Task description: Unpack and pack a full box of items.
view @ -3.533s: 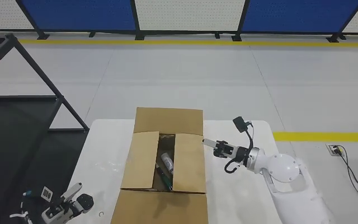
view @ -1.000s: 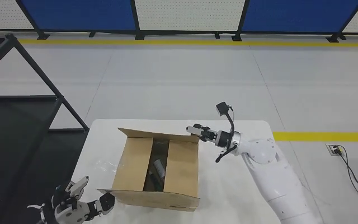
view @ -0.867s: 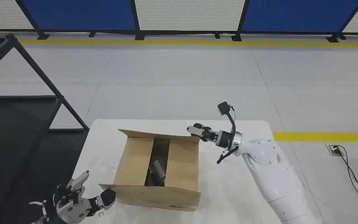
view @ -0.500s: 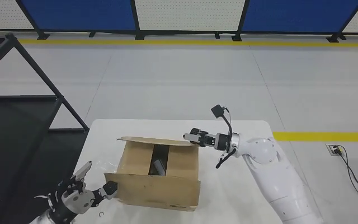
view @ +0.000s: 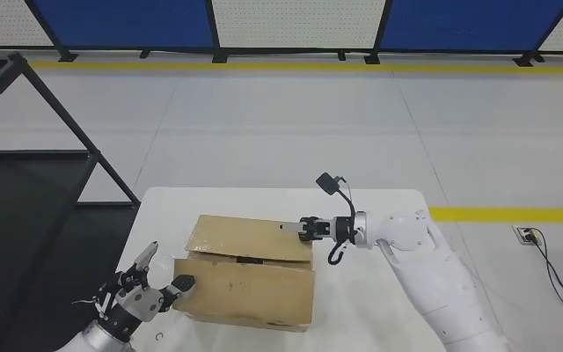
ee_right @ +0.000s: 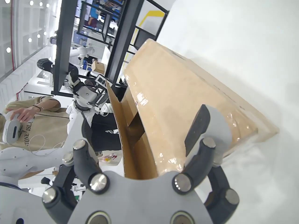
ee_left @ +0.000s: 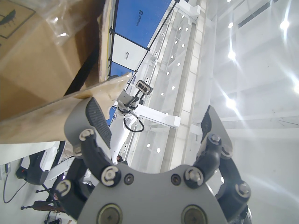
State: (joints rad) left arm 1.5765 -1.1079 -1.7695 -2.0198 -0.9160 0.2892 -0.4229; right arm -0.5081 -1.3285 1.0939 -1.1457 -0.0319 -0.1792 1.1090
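The cardboard box [view: 247,283] on the white table [view: 369,304] has its far and near flaps folded over the top. Only a dark slit of its opening [view: 255,260] shows, and the contents are hidden. My right gripper [view: 295,228] is on the box's far flap, pushing it down over the top. In the right wrist view it [ee_right: 146,127] stands open with one finger [ee_right: 205,124] on the taped far flap, the near flap beyond the opening. My left gripper [view: 167,271] stands open at the near left corner. One left pad [ee_left: 98,120] touches a flap's edge [ee_left: 70,108]. A clear plastic bag [ee_left: 53,12] lies against the box.
A black metal rack [view: 53,114] stands left of the table. Bare table lies to the right of the box and behind it. Blue and white panels [view: 290,22] close off the floor at the back.
The box has gone from open to nearly closed, its far and near flaps folded up and in. The right gripper moved left with the far flap. The left gripper rose to the near left corner.
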